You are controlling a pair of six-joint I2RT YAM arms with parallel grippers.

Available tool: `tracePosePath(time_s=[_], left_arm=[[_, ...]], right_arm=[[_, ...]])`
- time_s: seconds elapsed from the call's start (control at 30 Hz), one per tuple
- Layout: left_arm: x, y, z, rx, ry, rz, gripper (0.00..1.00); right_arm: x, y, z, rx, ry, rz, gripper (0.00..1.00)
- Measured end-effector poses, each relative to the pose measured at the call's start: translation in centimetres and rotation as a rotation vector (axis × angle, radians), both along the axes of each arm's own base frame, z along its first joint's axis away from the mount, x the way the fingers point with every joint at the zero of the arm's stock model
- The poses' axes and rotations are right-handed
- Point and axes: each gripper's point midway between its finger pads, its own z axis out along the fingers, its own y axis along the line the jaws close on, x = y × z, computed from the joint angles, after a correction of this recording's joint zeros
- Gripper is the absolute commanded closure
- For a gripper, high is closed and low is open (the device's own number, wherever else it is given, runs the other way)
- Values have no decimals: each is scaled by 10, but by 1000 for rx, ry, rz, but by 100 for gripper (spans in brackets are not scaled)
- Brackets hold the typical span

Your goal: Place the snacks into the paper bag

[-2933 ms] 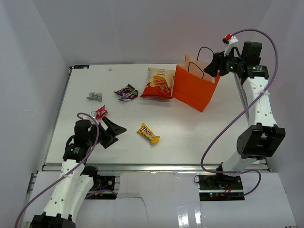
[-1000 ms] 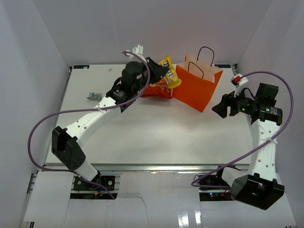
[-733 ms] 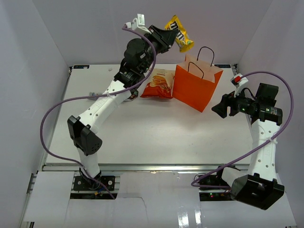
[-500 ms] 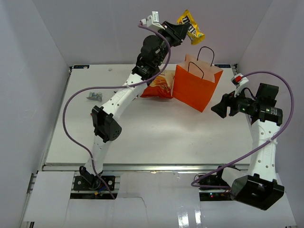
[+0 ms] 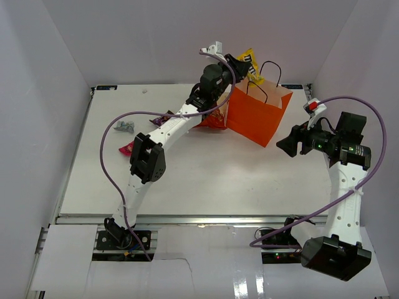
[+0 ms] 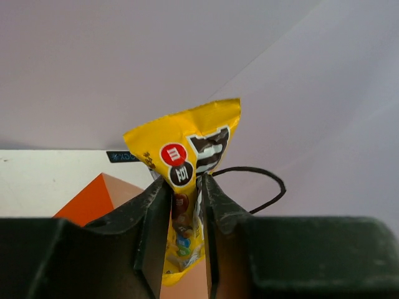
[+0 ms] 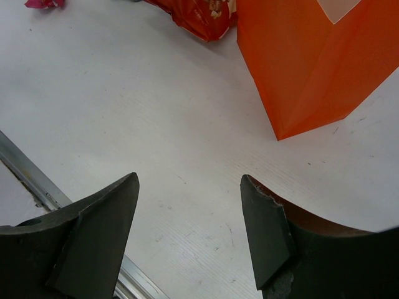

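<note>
White "m" on red circle + brown "m" lettering, yellow pkt (image 6: 187, 140)

Item count: 1 paper bag (image 5: 252, 121), 1 chip bag (image 7: 206, 18), 1 yellow packet (image 5: 249, 60), 1 dark purple packet (image 5: 161, 118), 1 silver-grey packet (image 5: 124, 127), 1 red-pink packet (image 5: 126, 149).

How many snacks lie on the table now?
4: the chip bag beside the paper bag, a dark purple packet left of it, a silver-grey packet and a red-pink packet farther left. More may be hidden.

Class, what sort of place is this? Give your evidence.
Probably a robotics test cell: a white table boxed in by plain panels, with a left arm and a right arm bolted at its edge.
</note>
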Motion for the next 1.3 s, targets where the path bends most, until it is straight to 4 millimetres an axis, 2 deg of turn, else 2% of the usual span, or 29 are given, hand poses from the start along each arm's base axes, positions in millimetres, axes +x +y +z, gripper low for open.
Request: tracePosePath(time_s=[0.07,0.13,0.2,0.3,0.5,0.6,0.67,0.73,0.77,0.9,1.0,1.07,1.13,1.2,1.3], left_arm=[[0,-1,-8,15,11,-6,51],[0,-2,-10,24,15,-8,45],[-1,-2,-9,22,12,-10,35],[-3,-1,-3,23,2,-12,27],[-9,7,14,75,-44,3,26],[-21,22,32,163,-88,22,23],[-40,44,39,251,-99,40,21],[-67,74,43,332,-99,63,19],[-83,93,50,356,-108,79,16],[-152,176,48,420,-79,152,16],[-198,238,24,422,14,227,15],[-227,270,2,405,92,260,15],[-256,292,-25,392,172,262,15],[-285,310,-47,353,227,257,11],[-319,332,-67,288,291,257,11]], right_arm=[[0,0,0,0,0,0,28],[0,0,0,1,0,1,28],[0,1,1,5,-1,6,28],[-1,3,1,13,-3,17,28],[-6,11,3,18,-7,98,27],[-10,20,4,-13,-24,174,27],[-13,29,2,-47,-37,235,27],[-18,42,-4,-95,-47,302,27],[-21,51,-6,-124,-57,347,27],[-34,88,-15,-226,-94,509,27],[-36,116,-25,-279,-91,593,28],[-31,135,-33,-299,-60,622,28],[-19,154,-41,-327,-37,621,28],[-7,181,-50,-360,-10,624,26],[3,241,-57,-383,-35,717,22]])
